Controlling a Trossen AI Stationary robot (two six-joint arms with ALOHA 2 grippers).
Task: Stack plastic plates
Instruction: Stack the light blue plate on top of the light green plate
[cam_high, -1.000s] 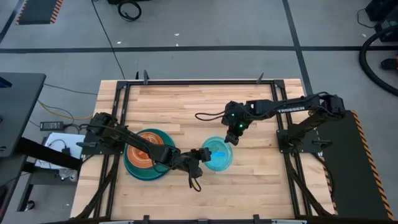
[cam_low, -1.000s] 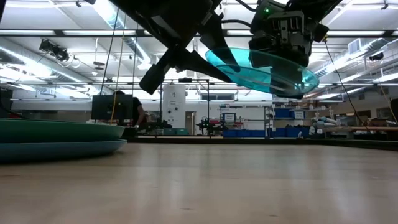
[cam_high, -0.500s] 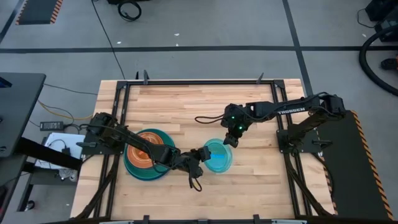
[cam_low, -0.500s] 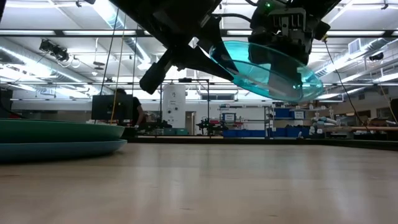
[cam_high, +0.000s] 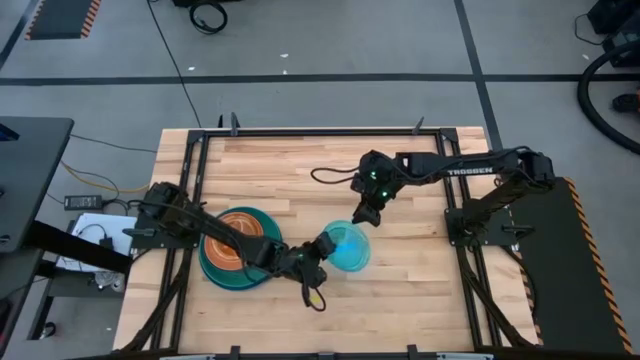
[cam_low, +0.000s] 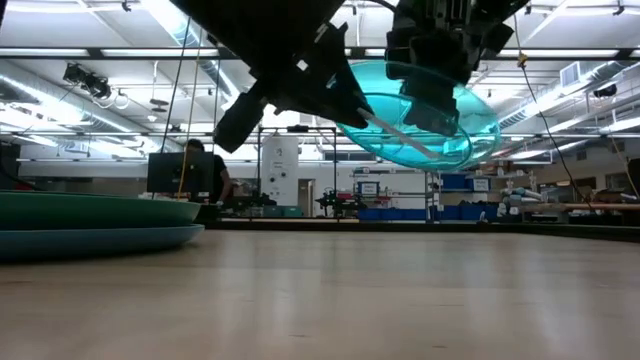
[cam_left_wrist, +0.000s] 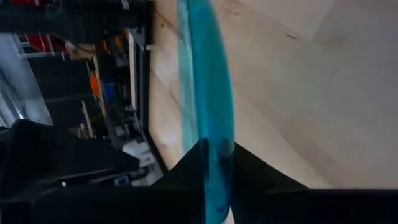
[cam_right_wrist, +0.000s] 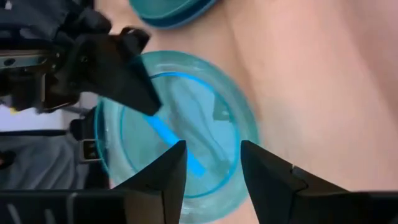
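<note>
A translucent cyan plate (cam_high: 347, 246) hangs above the table's middle, with my left gripper (cam_high: 322, 247) shut on its left rim. The low view shows the plate (cam_low: 425, 120) tilted and well clear of the wood. My right gripper (cam_high: 364, 213) stands open just over the plate's far rim; in its wrist view the fingers (cam_right_wrist: 171, 177) are spread with the plate (cam_right_wrist: 180, 124) beyond them. At the table's left, a stack of plates (cam_high: 235, 252) rests on the wood: large teal and blue ones below, an orange-brown one on top. My left gripper pinches the cyan plate's rim (cam_left_wrist: 214, 146) between its two fingers, one on each face. The fingers come from the table's left, slanting down. The plate is lifted clear of the table and tilted.
The stack's lower rims (cam_low: 90, 225) fill the left of the low view. A black frame (cam_high: 190, 160) runs along the table's edges. Bare wood (cam_high: 300, 170) lies at the far side and at the right.
My right gripper has opened, let go of the cyan plate's far rim and drawn up and a little toward the far edge. The plate stays lifted in my left gripper and has shifted slightly toward the table's left.
</note>
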